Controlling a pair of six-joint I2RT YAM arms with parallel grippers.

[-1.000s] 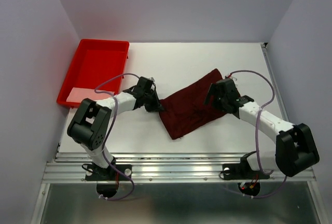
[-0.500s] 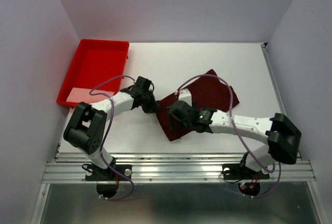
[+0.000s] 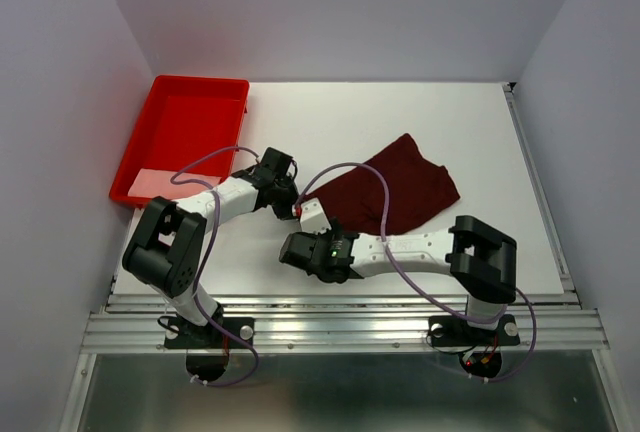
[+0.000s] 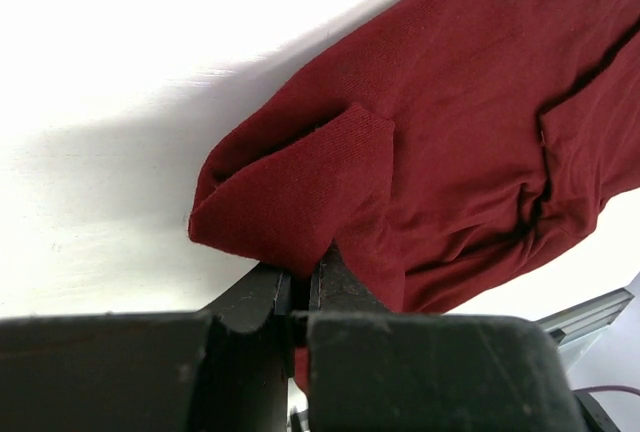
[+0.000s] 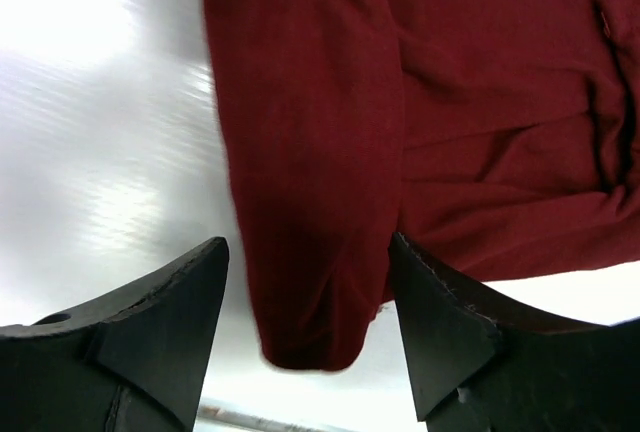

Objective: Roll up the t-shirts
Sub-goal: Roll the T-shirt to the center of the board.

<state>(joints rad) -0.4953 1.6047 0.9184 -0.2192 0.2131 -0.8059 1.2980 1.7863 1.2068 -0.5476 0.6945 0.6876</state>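
Note:
The dark maroon t-shirt (image 3: 410, 187) lies crumpled on the white table right of centre. My left gripper (image 3: 291, 204) is at its left corner. In the left wrist view the jaws of the left gripper (image 4: 305, 267) are shut on a folded edge of the t-shirt (image 4: 470, 122). My right arm reaches across the shirt's near side, and the right gripper (image 3: 300, 249) sits low by the near-left corner. In the right wrist view the right gripper (image 5: 308, 242) is open, its fingers standing on either side of a rounded fold of the t-shirt (image 5: 470, 102) without touching it.
A bright red tray (image 3: 200, 80) stands at the back left, with a pale patch in its near corner. The metal rail (image 3: 340, 327) runs along the table's near edge. Grey walls close in both sides and the back.
My right arm has swung from the shirt's right side across to its near-left corner, its jaws narrowing somewhat. The shirt's near part now lies under that arm. The left gripper has kept its grip.

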